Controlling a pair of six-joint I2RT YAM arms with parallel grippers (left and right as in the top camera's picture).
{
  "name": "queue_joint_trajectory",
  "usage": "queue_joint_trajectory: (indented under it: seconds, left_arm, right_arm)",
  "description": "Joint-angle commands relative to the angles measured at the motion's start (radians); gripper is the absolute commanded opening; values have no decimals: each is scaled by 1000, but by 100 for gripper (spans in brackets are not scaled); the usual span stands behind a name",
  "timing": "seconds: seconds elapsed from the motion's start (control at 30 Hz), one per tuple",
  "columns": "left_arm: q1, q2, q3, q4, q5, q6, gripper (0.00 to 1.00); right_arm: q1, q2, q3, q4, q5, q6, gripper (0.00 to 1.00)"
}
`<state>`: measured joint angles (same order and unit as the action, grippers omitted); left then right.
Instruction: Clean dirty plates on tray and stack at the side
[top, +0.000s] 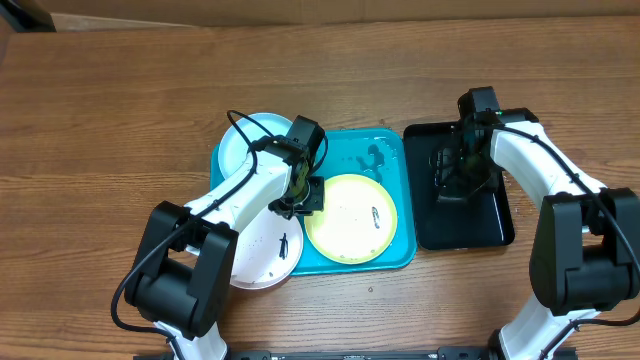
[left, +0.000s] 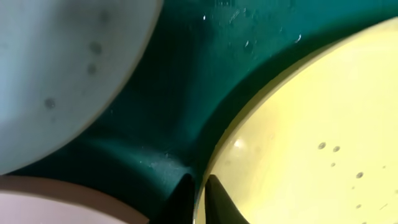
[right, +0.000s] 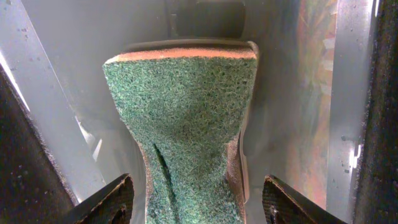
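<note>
A yellow-green plate (top: 350, 218) (left: 311, 137) lies on the turquoise tray (top: 375, 160) (left: 174, 112). My left gripper (top: 303, 195) (left: 200, 202) is shut on that plate's left rim, one finger inside and one outside. A light blue plate (top: 248, 145) (left: 56, 74) overlaps the tray's far left corner. A white plate (top: 262, 250) (left: 50, 202) with a dark smudge lies at the tray's near left side, partly under my left arm. My right gripper (top: 455, 165) (right: 196, 205) stands open over a green scouring sponge (right: 186, 124), with a gap on each side.
A glossy black tray (top: 495, 215) sits right of the turquoise tray, and the sponge lies in it. Water drops speckle the turquoise tray's far part. Wooden table (top: 120, 110) surrounds everything.
</note>
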<state>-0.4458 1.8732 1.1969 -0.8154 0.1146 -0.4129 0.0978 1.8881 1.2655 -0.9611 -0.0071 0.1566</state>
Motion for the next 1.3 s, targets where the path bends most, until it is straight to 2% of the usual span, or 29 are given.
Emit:
queue_joint_trajectory:
  seconds: [0.0,0.13,0.33,0.5,0.67,0.8,1.03,1.07,1.1,1.13,1.23,1.27]
  left_arm:
    - [-6,18,-7,14,-23,-23,4]
    - [-5,18,-7,16,-71,-79,4]
    - [-5,18,-7,24,-69,-134,4]
    - [-6,18,-7,25,-70,-134,5]
    - [-6,18,-7,24,-69,-134,5]
    - [-6,18,-7,23,-59,-134,5]
    - [-6,18,-7,23,-50,-134,6]
    - [-6,18,-7,23,-50,-134,6]
    - [-6,18,-7,23,-50,-133,6]
    - [-6,18,-7,22,-50,-134,6]
    - [-6,18,-7,18,-50,-133,6]
    - [-6,18,-7,17,-50,-134,7]
  right_arm:
    - [-1,4,-3,5,10,-1,68]
    - [-1,4,-3,11,10,-1,69]
    - [-1,4,-3,27,11,-8,67]
    - [-1,4,-3,2,9,-8,55]
    - [0,4,-3,-46,5,-3,59]
    - [0,4,-11,-42,-31,-3,55]
    - [0,4,-89,-13,-47,0,59]
    - [0,4,-95,-12,-48,0,56]
    - [0,4,-97,-13,-47,-1,20]
    - [0,4,-96,-14,-47,0,4]
    - [-1,3,-63,-48,-47,-1,4]
    - [-1,3,-40,-76,-47,-1,18]
